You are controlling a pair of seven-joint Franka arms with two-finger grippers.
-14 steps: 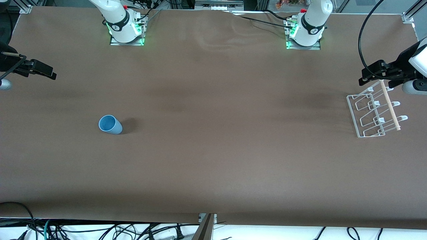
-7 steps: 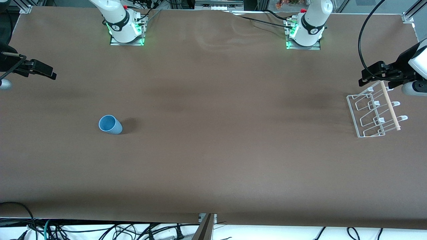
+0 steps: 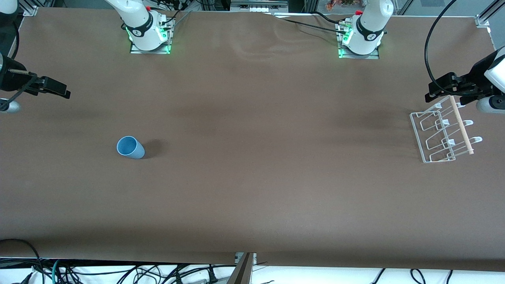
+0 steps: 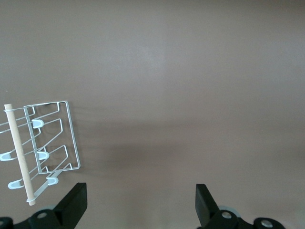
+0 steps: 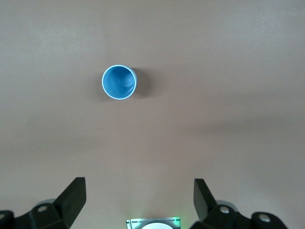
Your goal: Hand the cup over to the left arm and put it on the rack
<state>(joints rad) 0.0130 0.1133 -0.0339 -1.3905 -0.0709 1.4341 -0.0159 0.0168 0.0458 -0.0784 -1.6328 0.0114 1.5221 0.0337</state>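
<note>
The light blue cup (image 3: 130, 147) stands upright, mouth up, on the brown table toward the right arm's end; it also shows in the right wrist view (image 5: 119, 82). My right gripper (image 3: 63, 91) hangs open and empty in the air at that end of the table, apart from the cup, its jaws wide (image 5: 138, 200). The white wire rack (image 3: 442, 132) with its wooden rod lies at the left arm's end and shows in the left wrist view (image 4: 43, 148). My left gripper (image 3: 432, 91) is open and empty in the air well above the rack (image 4: 140, 202) and off to its side.
The two arm bases (image 3: 150, 37) (image 3: 359, 41) with green lights stand along the table's edge farthest from the front camera. A black cable (image 3: 428, 47) loops to the left arm. The right arm's base shows in its wrist view (image 5: 151, 223).
My right gripper has shifted slightly toward the middle of the table and lower in the front view. The left arm, the cup and the rack have not visibly moved.
</note>
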